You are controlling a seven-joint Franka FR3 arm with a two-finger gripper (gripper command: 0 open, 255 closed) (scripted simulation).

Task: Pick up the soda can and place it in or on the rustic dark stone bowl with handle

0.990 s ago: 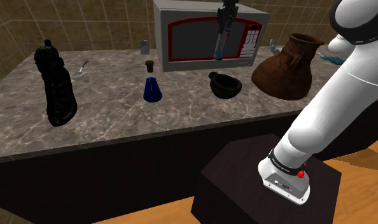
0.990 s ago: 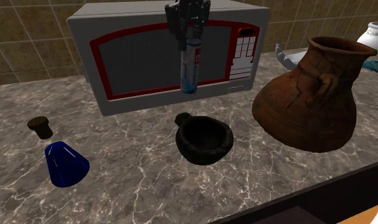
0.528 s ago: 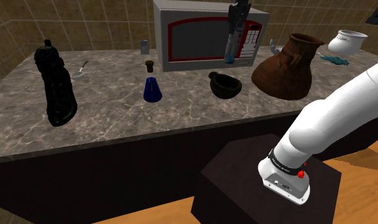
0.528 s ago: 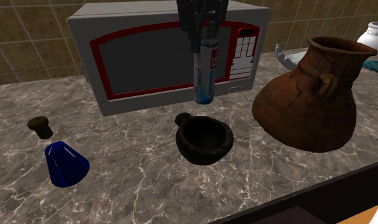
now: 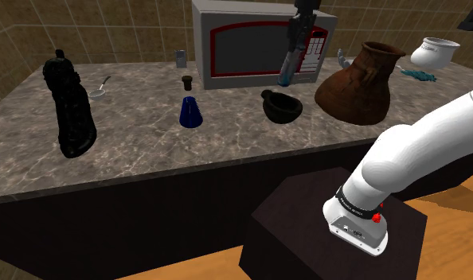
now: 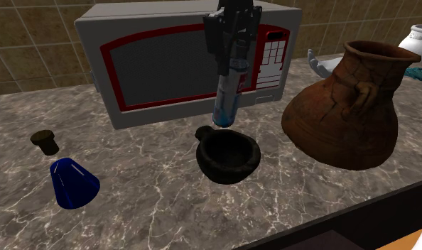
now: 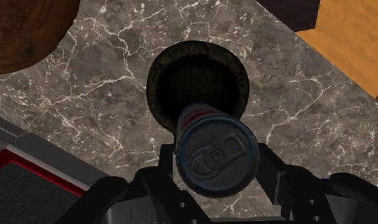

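**A:** Looking at the soda can [image 6: 229,92], how would you expect it to handle?

**B:** Light, I'd guess, with a thin, smooth wall. It should be stiff enough for a firm pinch, but slippery, and a hard squeeze could dent it. Taking it across the round body near the lid end seems right, and that is where the gripper [image 6: 232,62] has it.

**A:** So the pincer is clamped on it?

**B:** Yes. In the wrist view the two black fingers [image 7: 273,175] flank the lid end and press on the can from both sides. They touch nothing else.

**A:** And where does the can hang?

**B:** In the air, slightly tilted, with its lower end toward seven o'clock. It is just above the dark bowl [image 6: 234,174] and, as far as I can tell, not touching the rim. From the hand's camera it points into the hollow. The bowl's handle sticks out at ten o'clock. The brown jug [image 6: 344,106] sits at three o'clock from the bowl, and the microwave [image 6: 160,64] at twelve.
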